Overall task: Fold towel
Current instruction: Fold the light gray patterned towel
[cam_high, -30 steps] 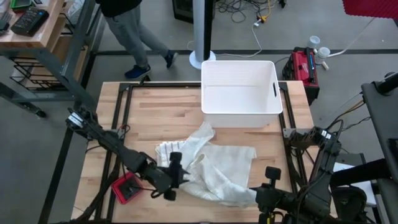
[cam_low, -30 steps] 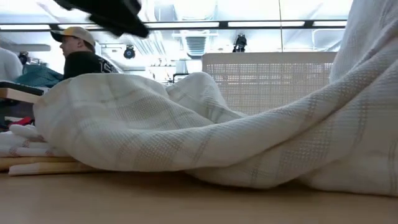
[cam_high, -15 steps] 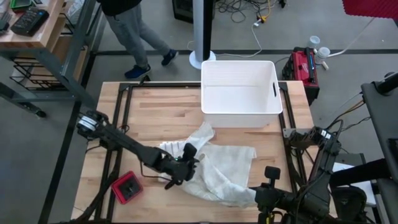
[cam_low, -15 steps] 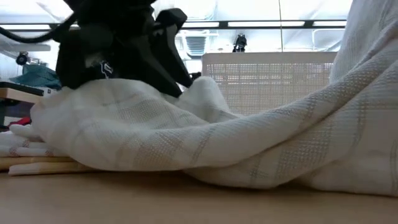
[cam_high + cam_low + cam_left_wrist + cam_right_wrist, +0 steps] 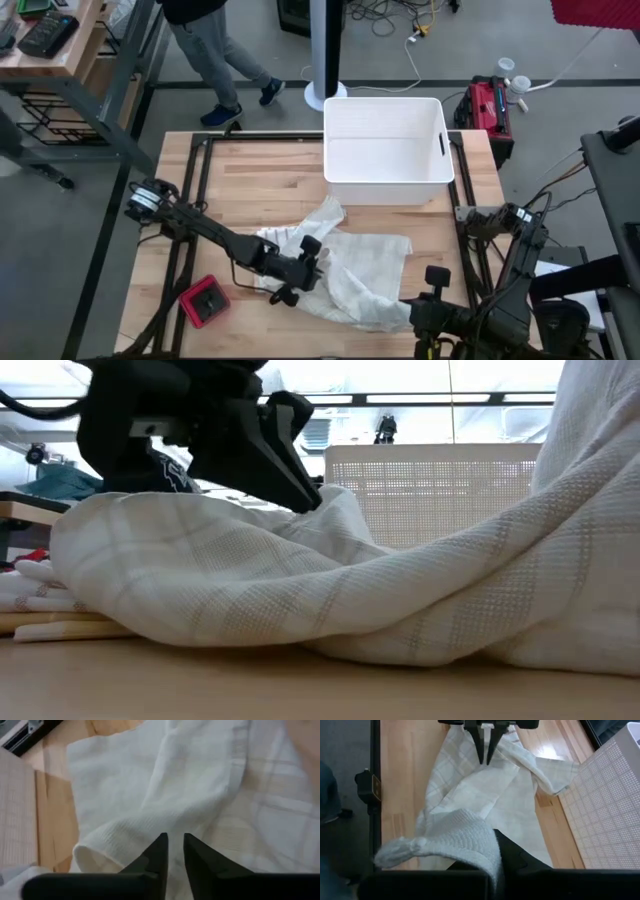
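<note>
1. Lying crumpled on the near middle of the wooden tabletop (image 5: 250, 190), the white towel (image 5: 355, 270) with faint plaid lines spreads in loose folds, one pointed corner reaching toward the bin and another bunched at the near right edge.
2. In the low view the towel (image 5: 330, 600) fills most of the picture, heaped in soft ridges on the wood.
3. The left end effector (image 5: 312, 262) rests on the towel's left part, its arm stretched across the tabletop from the left side.
4. In the left wrist view the left end effector (image 5: 175, 847) has its two dark fingers close together with a narrow gap between them, tips pressed at a rolled fold of the towel (image 5: 165, 795); whether cloth is pinched between them cannot be told.
5. The right end effector (image 5: 495, 852) sits at the near right edge of the tabletop, fingers together and clamped on a bunched corner of the towel (image 5: 455, 835), which drapes over them.
6. A white rectangular plastic bin (image 5: 385, 150) stands at the far side of the tabletop, just beyond the towel's upper corner and right up against it.
7. A small red and black object (image 5: 205, 302) lies near the front left corner of the tabletop, beside the left arm.
8. Beyond the tabletop a person's legs (image 5: 215, 60) show on the grey floor, near a white pole (image 5: 328, 50).
</note>
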Available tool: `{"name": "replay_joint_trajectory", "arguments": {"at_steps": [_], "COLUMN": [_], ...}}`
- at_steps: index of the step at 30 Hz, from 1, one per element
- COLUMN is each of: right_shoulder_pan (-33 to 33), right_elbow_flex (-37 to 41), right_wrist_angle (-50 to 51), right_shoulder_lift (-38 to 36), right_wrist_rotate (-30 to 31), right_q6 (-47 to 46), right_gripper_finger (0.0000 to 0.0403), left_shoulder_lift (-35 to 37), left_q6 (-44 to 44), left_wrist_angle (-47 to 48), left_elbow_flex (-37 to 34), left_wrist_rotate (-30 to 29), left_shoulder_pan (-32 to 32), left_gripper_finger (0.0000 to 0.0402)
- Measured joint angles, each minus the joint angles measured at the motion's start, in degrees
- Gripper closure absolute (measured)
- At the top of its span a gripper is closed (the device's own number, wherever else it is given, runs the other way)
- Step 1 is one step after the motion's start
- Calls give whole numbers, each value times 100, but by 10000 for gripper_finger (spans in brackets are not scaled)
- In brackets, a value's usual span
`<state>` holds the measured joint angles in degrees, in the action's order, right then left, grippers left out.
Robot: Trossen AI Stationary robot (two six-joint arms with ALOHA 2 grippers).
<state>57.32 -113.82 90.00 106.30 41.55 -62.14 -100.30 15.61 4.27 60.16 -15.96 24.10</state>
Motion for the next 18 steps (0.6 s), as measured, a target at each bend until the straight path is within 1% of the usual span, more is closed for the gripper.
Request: {"name": "replay_joint_trajectory", "arguments": {"at_steps": [1, 3, 6, 9, 12, 17, 18], "right_shoulder_pan": [0, 0, 0, 0, -9, -37, -37], "right_elbow_flex": [0, 0, 0, 0, 0, 0, 0], "right_wrist_angle": [2, 1, 2, 2, 2, 2, 2], "right_shoulder_lift": [0, -2, -2, -2, -4, -4, -4], "right_wrist_rotate": [0, 0, 1, 1, 1, -1, 0], "right_q6": [1, 1, 1, 18, 24, 66, 71], "right_gripper_finger": [403, 403, 403, 403, 403, 403, 403], "left_shoulder_lift": [11, 38, 41, 41, -17, -373, -458], "left_q6": [104, 410, 783, 952, 1163, 1243, 1239], "left_wrist_angle": [78, 476, 1040, 1174, 1168, 1120, 1072], "left_elbow_flex": [42, 152, 346, 426, 426, 459, 483], "left_wrist_rotate": [-47, -355, -716, -729, -711, -638, -701], "left_shoulder_pan": [28, 80, 127, 122, 119, 122, 122], "left_gripper_finger": [362, 369, 360, 331, 293, 233, 224]}}
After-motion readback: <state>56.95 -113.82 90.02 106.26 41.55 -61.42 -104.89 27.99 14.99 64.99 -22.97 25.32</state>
